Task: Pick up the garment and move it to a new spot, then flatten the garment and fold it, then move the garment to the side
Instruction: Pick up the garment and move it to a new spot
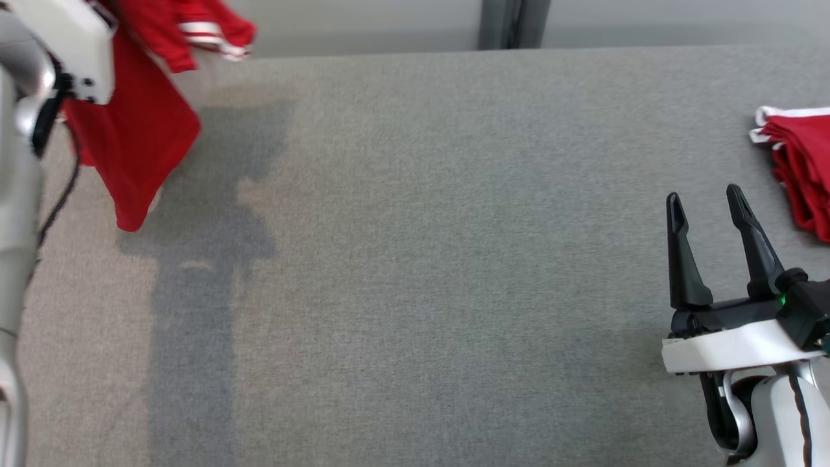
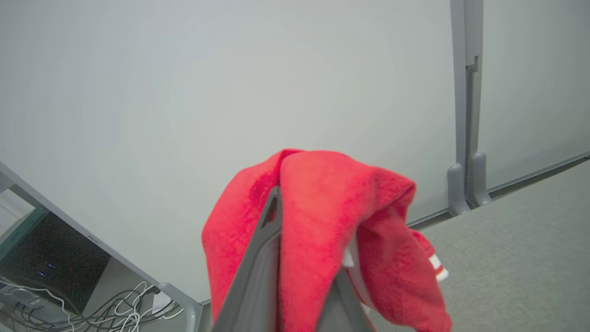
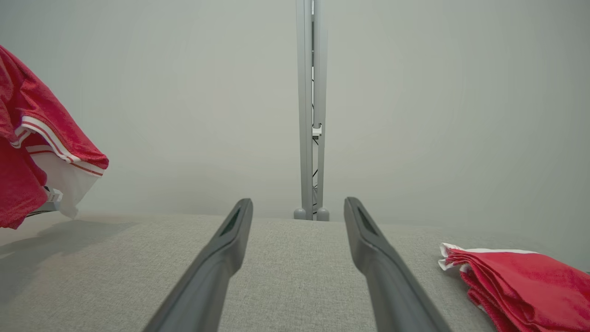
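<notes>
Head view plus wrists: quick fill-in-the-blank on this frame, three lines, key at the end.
The left gripper is shut on a ____ garment that hangs from it.
The right gripper is ____ and holds nothing.
A folded cloth lies on the table at the head view's ____ edge.
Missing: red; open; right.

Flat grey woven-fabric table top (image 1: pixel 421 272) spans frame. Upper left: red garment with white-striped trim (image 1: pixel 139 130) hangs beside left arm's white wrist housing (image 1: pixel 65 39), lower corner pointing down; contact with table unclear. Dark shadow (image 1: pixel 214 214) on fabric just right of it. Thin black cable (image 1: pixel 58 201) loops along silver arm. Lower right: right gripper (image 1: pixel 703 194), two long dark fingers spread apart, nothing between. Right edge: folded red cloth stack with white edging (image 1: pixel 804 175), near fingers, not touching. Top: grey upright post (image 1: pixel 514 23).
</notes>
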Motion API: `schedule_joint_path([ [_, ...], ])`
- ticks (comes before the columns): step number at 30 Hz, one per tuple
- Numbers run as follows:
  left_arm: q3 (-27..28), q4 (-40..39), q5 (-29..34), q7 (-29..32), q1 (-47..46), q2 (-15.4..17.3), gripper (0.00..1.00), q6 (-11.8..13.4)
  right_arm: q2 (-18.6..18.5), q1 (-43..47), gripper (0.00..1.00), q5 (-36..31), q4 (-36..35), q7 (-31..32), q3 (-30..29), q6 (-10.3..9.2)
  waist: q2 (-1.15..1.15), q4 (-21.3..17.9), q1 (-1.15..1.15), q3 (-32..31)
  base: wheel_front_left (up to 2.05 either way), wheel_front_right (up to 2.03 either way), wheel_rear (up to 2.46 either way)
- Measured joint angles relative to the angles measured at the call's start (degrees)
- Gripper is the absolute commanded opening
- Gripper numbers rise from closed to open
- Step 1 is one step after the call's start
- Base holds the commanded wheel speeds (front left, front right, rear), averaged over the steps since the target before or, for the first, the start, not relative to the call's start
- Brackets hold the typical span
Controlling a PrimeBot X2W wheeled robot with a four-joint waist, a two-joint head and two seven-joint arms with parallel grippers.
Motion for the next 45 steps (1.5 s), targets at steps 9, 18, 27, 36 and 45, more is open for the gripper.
schedule_joint_path([
  [9, -12.0, -10.8, -5.6, -1.1, 3.4, -6.1, 0.00, -0.5, 0.0, 2.3, 1.00, 1.1, 1.2, -0.7, -1.5, 0.00, 0.00, -4.8, 0.00, -3.8, 0.00, 0.00, 0.00],
  [18, -22.1, -16.9, -11.4, -2.6, 12.5, -9.0, 0.00, -0.5, 0.0, 2.6, 1.00, 2.3, 1.8, -1.1, -0.9, 0.00, 0.00, -9.0, 0.00, -2.9, 0.00, 0.00, 0.00],
  [27, -26.0, -11.2, -14.7, -6.9, 24.4, -16.0, 0.00, 0.1, 0.0, 2.4, 1.00, 3.0, 3.0, -1.2, -0.2, 0.00, 0.00, -12.5, 0.00, -1.6, 0.00, 0.00, 0.00],
  [36, -29.0, -7.3, -16.7, -10.4, 28.6, -18.1, 1.00, 1.1, 0.0, 2.5, 1.00, 3.3, 3.8, -1.3, -0.3, 0.00, 0.00, -12.9, 0.00, -3.1, 0.00, 0.00, 0.00],
  [45, -31.3, -10.4, -18.2, -13.5, 31.6, -18.2, 1.00, 3.0, 0.0, 4.0, 1.00, 2.9, 4.1, -1.3, -0.5, 0.00, 0.00, -9.8, 0.00, -5.6, 0.00, 0.00, 0.00],
])
